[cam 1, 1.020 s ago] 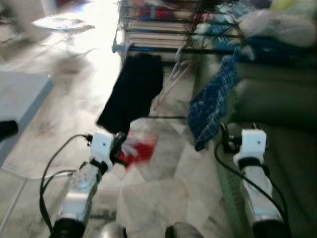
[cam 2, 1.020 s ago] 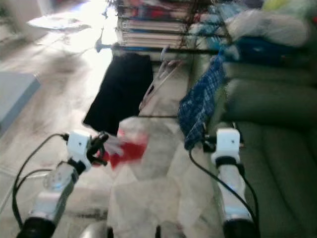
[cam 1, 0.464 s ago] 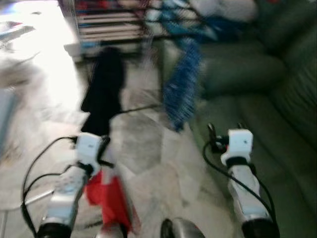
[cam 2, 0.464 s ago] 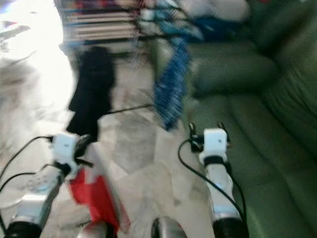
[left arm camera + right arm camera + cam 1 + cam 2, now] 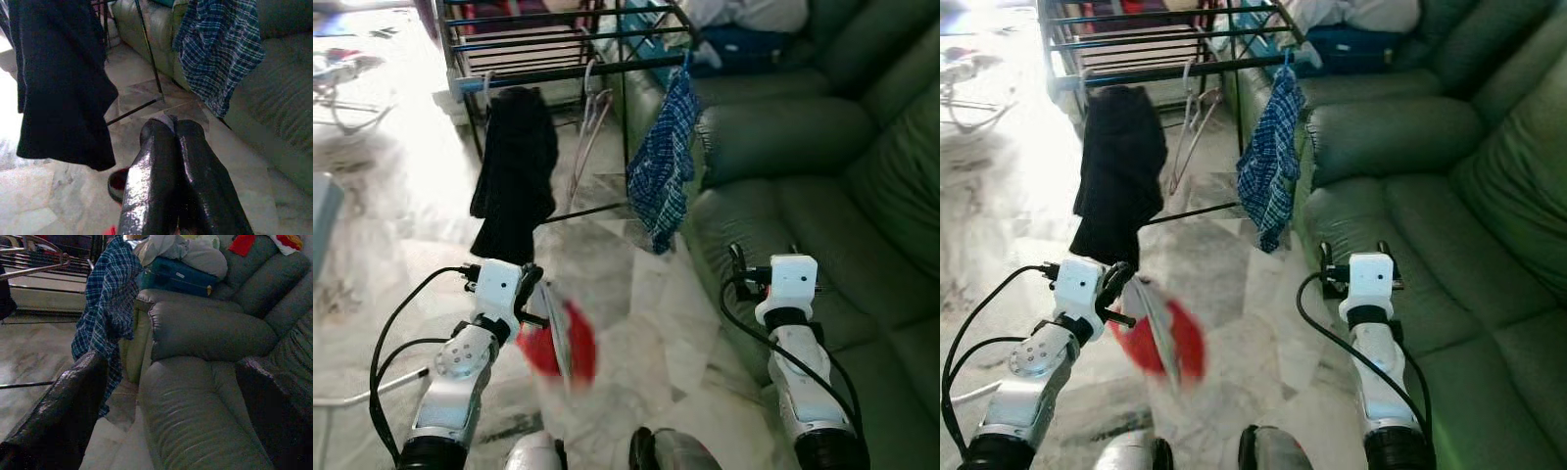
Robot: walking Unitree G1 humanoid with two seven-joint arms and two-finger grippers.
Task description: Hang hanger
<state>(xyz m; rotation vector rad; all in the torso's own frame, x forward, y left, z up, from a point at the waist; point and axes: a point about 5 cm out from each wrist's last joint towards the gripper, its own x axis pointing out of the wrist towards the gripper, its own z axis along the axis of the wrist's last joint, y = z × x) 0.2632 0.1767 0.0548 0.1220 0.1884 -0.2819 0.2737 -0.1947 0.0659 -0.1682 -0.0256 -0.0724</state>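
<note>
Carrying: left tool point(image 5: 530, 294) pinched shut on a red garment on its hanger point(image 5: 558, 343), low over the marble floor, well short of the drying rack point(image 5: 558, 44).
Right tool point(image 5: 762, 262): fingers spread wide, empty.
Advice: raise the hook level with a bare rail — approach squarely.
Count: one black garment point(image 5: 514, 171), one plaid shirt point(image 5: 664, 162) hung — one green sofa point(image 5: 822, 166).

Home living rm. Big green leather sofa point(image 5: 822, 186) along one side, w/ loose laundry and a blue bag point(image 5: 1356, 44) piled at its far end. Metal drying rack point(image 5: 558, 49) on the pale marble-tile floor point(image 5: 636, 294), a black garment point(image 5: 514, 186) and a blue plaid cloth point(image 5: 666, 162) hanging off it (everyday household clutter, nothing commercial).
</note>
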